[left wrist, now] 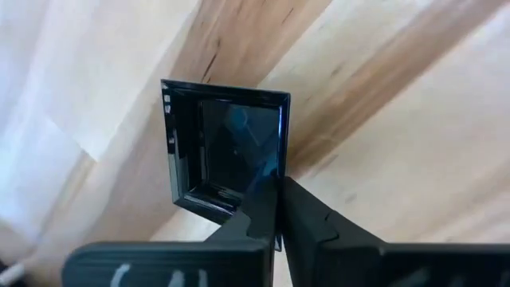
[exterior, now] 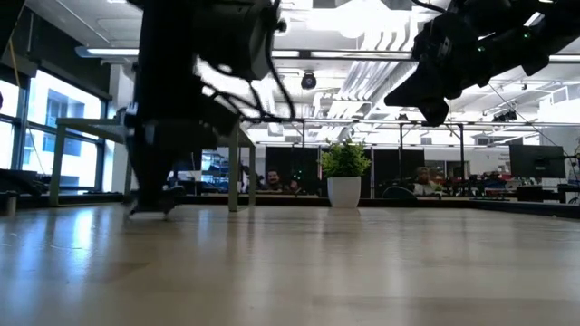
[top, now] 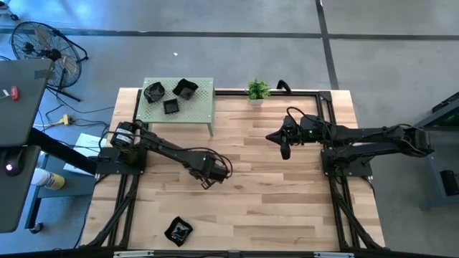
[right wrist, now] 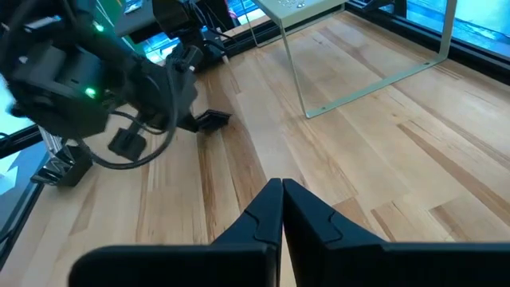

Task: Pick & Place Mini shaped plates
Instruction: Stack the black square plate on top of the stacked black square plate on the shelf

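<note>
A square glossy black mini plate (left wrist: 227, 151) lies on the wooden table left of centre, with my left gripper (left wrist: 279, 195) shut on its edge. In the high view my left gripper (top: 208, 181) hides most of that plate. Three more black plates (top: 171, 107) rest on a pale green raised stand (top: 204, 107) at the far left. Another plate (top: 178, 231) lies by the near edge. My right gripper (top: 285, 149) hangs shut above the table's right half, holding nothing. My left gripper pinches the square plate's raised rim (left wrist: 277, 177) on one side, close to a corner, between its two fingers, one over the dish's hollow and one outside. The fingers come steeply from above. I cannot tell whether the plate rests on the table or is just off it.
A small green potted plant (top: 258, 89) stands at the far edge near the middle. The stand's thin legs (right wrist: 299, 76) rise from the table at the far left. A black frame (top: 326, 107) borders the table. Bare wood lies across the middle (top: 265, 193).
</note>
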